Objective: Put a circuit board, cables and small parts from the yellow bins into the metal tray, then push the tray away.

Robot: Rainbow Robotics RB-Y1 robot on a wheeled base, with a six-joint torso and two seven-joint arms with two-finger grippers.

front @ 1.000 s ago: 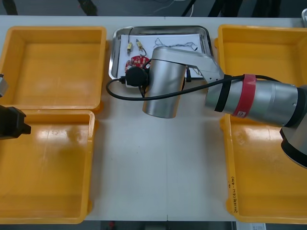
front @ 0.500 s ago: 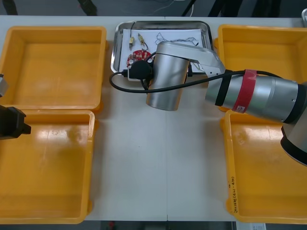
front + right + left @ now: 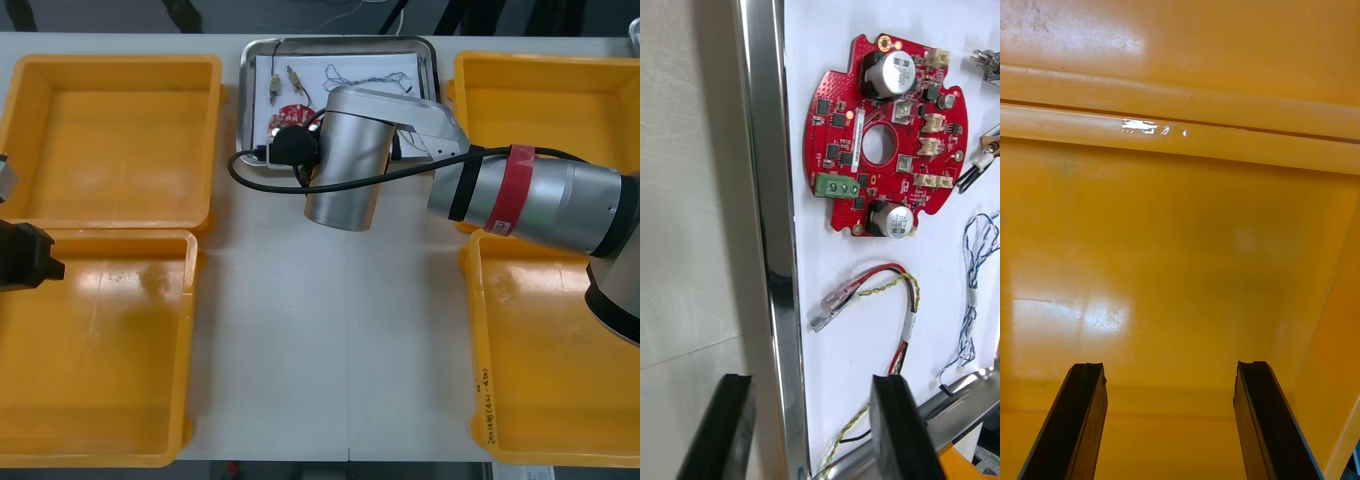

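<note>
Nearest to us, the left gripper [image 3: 1169,371] waits released over the bare floor of the near left one of the yellow bins [image 3: 95,350], holding nothing. The open tabletop [image 3: 330,340] lies to the right of it.

Farther out, the right arm reaches across to the metal tray [image 3: 775,225]. The right gripper [image 3: 811,382] is also released and straddles the tray's near rim, one finger outside over the tabletop and the other inside over the white liner.

In the tray, the red and yellow cable [image 3: 878,271] lies just past that inner finger. The round red circuit board [image 3: 842,142] lies beyond it, with the twisted blue and white cable [image 3: 971,296] to one side and the small metal parts [image 3: 985,64] farthest off.

Over the last second the arm has advanced and the tray has slid away from us. In the front view its far rim now sits close to the tabletop's far edge, and the board has ridden along inside it.

We judge the loading finished, since the bins look bare. The push looks finished, with little tabletop left ahead of the tray.
</note>
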